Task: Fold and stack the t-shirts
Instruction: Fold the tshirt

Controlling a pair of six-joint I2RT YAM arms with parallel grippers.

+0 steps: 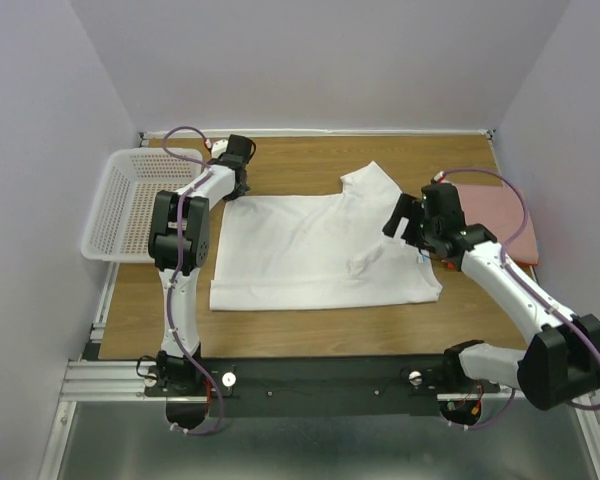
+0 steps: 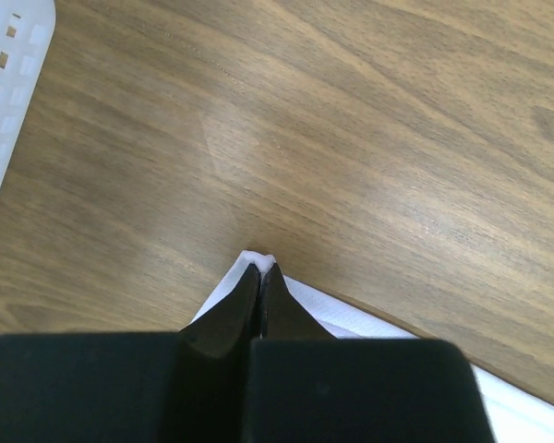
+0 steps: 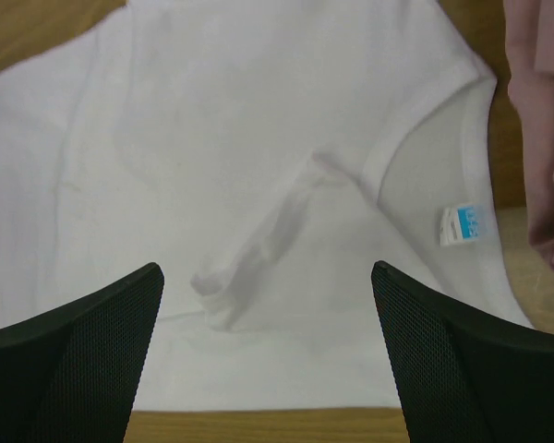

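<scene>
A white t-shirt (image 1: 310,245) lies spread flat in the middle of the wooden table. My left gripper (image 1: 229,193) is at its far left corner. In the left wrist view the jaws (image 2: 259,269) are shut on that corner, a tip of white cloth (image 2: 351,319) showing between the fingertips. My right gripper (image 1: 407,221) hovers over the shirt's right side near the collar. In the right wrist view it (image 3: 266,275) stands open above a raised crease (image 3: 258,249), nothing between its fingers. A folded pink t-shirt (image 1: 498,220) lies at the right, a red-orange edge (image 1: 526,262) under it.
A white perforated basket (image 1: 138,200) stands at the left edge of the table, close to my left arm; its wall (image 2: 9,83) shows in the left wrist view. The shirt's neck label (image 3: 460,224) and the pink cloth (image 3: 540,138) appear at the right of the right wrist view.
</scene>
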